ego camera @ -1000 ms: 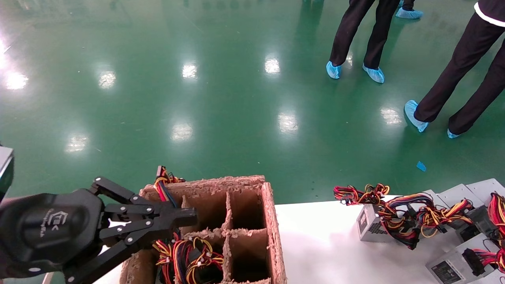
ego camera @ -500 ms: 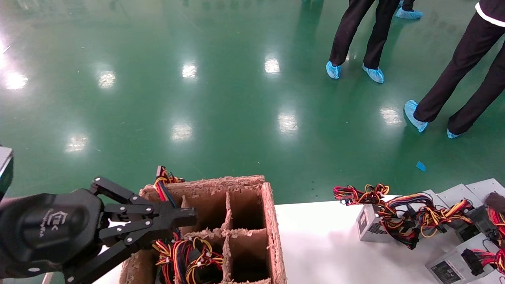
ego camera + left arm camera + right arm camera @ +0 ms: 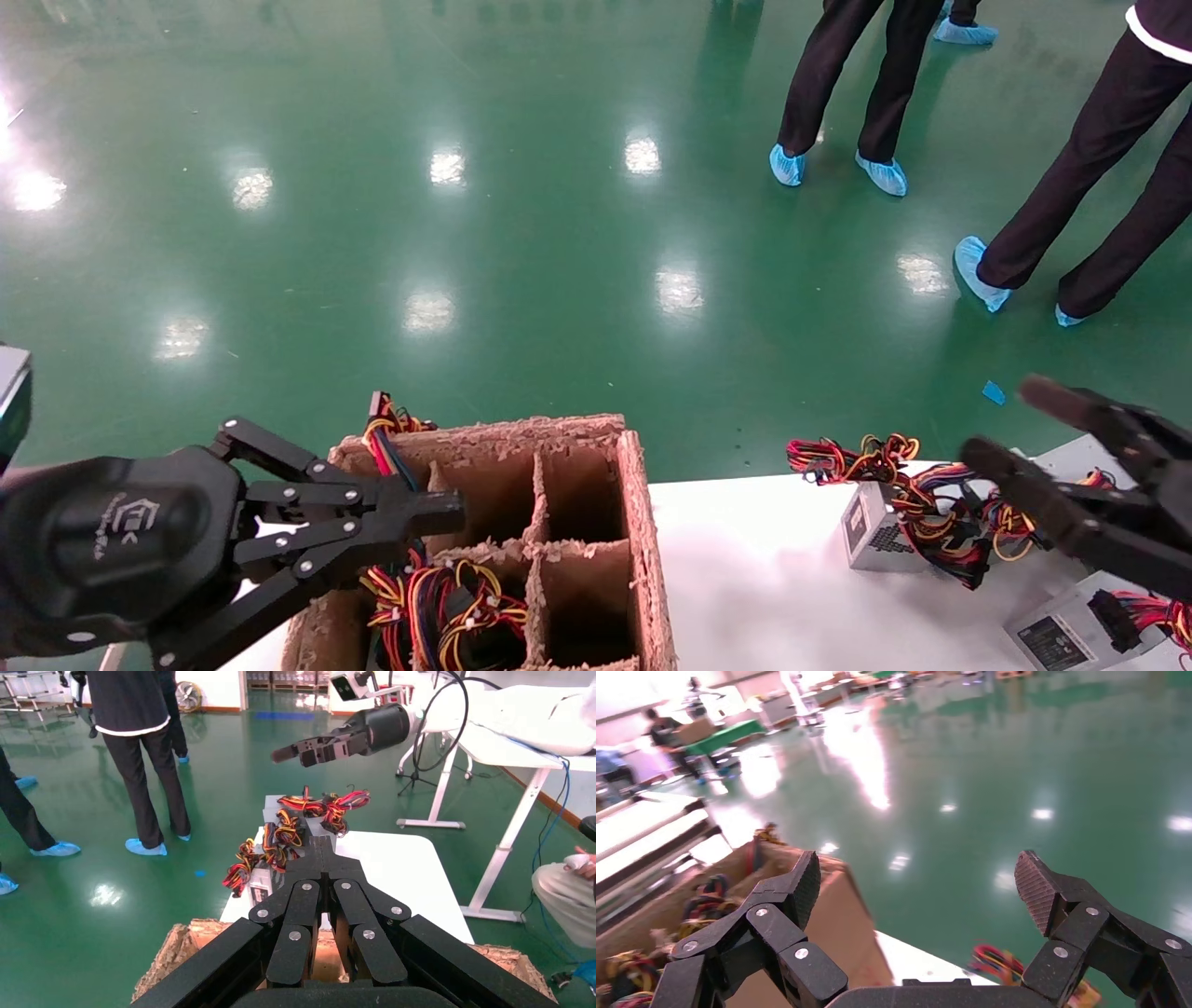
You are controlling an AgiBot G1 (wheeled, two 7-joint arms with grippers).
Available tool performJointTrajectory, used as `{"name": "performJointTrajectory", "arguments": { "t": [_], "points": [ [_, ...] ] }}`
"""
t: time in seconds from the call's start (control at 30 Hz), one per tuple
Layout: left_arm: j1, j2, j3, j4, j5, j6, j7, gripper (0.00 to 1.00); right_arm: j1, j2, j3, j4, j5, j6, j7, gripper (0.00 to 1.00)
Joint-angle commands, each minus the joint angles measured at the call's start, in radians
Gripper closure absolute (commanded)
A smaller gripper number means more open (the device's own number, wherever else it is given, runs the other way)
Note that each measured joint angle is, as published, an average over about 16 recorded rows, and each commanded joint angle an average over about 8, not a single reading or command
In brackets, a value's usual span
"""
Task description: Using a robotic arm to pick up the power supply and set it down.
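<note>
Right gripper (image 3: 1015, 424) swings in open over the supply (image 3: 871, 533) on the counter (image 3: 745, 578); rigid, likely heavy box, grasp casing, not floppy wires; left gripper (image 3: 438, 513) parked shut.

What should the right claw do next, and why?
Probably lower the right claw, jaws wide open and empty, toward the power supply on the white table; it hangs above the wire bundle. The left claw sits shut by the cardboard box.
</note>
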Motion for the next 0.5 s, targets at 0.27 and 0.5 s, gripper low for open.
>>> {"name": "performJointTrajectory", "arguments": {
  "t": [0.27,0.5],
  "points": [
    [0.0,0.0,0.0,0.0,0.0,0.0,0.0,0.0,0.17,0.01,-0.186,0.006,0.03,-0.054,-0.034,0.0],
    [0.0,0.0,0.0,0.0,0.0,0.0,0.0,0.0,0.303,0.017,-0.33,0.01,0.053,-0.097,-0.06,0.0]
  ]
}}
